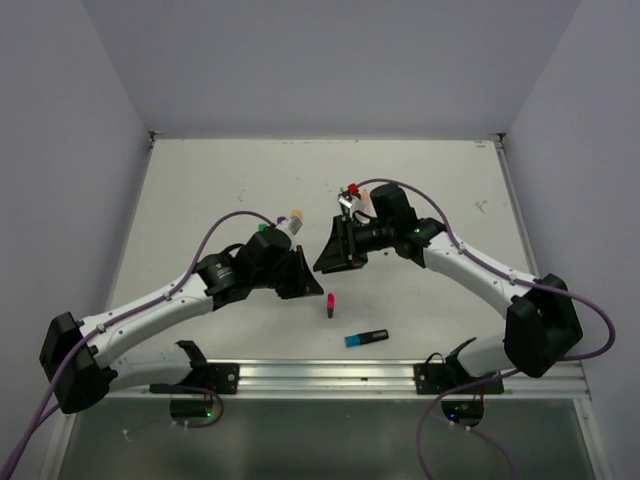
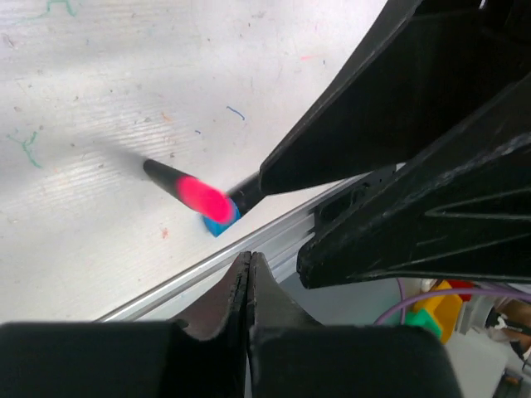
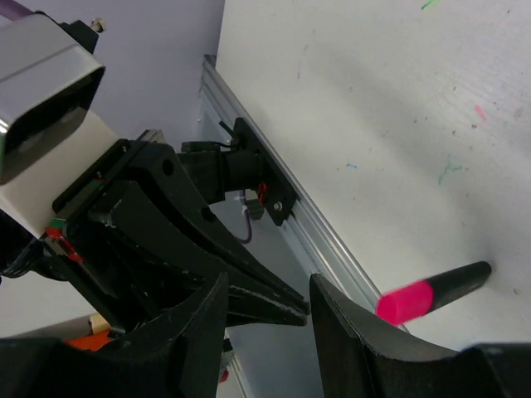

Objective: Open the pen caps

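From above, a short black highlighter with a pink cap [image 1: 329, 303] is tipped pink end up over the white tabletop [image 1: 200, 190], just near of the left fingers [image 1: 306, 283] and right fingers [image 1: 328, 260]. A blue-capped black highlighter [image 1: 366, 338] lies nearer still. Both caps are on. Small coloured pieces [image 1: 296, 215] farther off are too small to judge.

Left wrist view: the left fingers are pressed together and empty.

Right wrist view: the right fingers stand apart, holding nothing.

At least these two caps seem left to pull.

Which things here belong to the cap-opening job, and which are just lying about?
Job: pink-capped highlighter; blue-capped highlighter; coloured bits behind the arms, probably caps, too small to tell.
Lying about: purple cables; metal rail at the table's near edge; ink scribbles on the table.
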`<state>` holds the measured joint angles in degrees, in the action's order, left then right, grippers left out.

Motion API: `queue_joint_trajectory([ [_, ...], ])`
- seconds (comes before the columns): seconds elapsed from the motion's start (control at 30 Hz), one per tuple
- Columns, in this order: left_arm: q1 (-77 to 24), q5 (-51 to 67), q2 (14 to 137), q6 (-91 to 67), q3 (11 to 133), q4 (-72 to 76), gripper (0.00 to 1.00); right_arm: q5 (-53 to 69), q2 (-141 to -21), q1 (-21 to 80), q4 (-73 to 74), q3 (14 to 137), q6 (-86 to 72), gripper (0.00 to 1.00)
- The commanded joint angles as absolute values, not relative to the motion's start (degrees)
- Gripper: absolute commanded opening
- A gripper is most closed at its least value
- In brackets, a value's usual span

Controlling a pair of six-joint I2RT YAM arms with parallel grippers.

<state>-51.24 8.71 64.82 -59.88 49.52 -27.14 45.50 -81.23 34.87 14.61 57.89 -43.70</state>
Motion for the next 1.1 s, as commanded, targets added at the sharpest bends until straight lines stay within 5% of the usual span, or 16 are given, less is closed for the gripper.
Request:
queue_joint_trajectory([
  [0.0,-50.7,7.2,63.1,-60.6,49.2,-24.8,0.00,48.3,-79.9,35.2,15.1,57.7,-44.2,0.48],
  [0.4,-50.7,6.4,65.7,-56.4,48.1,-28.1,0.01,24.4,-84.4,33.1,41.5,65.0,-31.4,0.49],
  [0.47,-52.5,4.7,68.6,-51.8,49.3,-28.8,0.16,22.5,-82.6,31.6,42.1,63.9,-32.3,0.50],
  [0.5,-53.9,3.6,70.1,-50.3,51.7,-30.7,0.31,22.2,-81.9,29.6,42.1,63.4,-33.0,0.50],
  [0.63,-58.4,3.1,77.3,-45.2,54.8,-32.1,0.53,21.2,-80.1,25.9,44.7,63.2,-33.3,0.51],
  [0.8,-58.6,4.0,79.1,-38.8,55.1,-29.5,0.68,22.2,-78.0,23.5,49.2,63.1,-33.1,0.52],
  [1.07,-58.9,0.6,84.8,-29.9,55.7,-30.9,0.70,25.0,-74.8,22.2,49.3,61.1,-33.7,0.52],
])
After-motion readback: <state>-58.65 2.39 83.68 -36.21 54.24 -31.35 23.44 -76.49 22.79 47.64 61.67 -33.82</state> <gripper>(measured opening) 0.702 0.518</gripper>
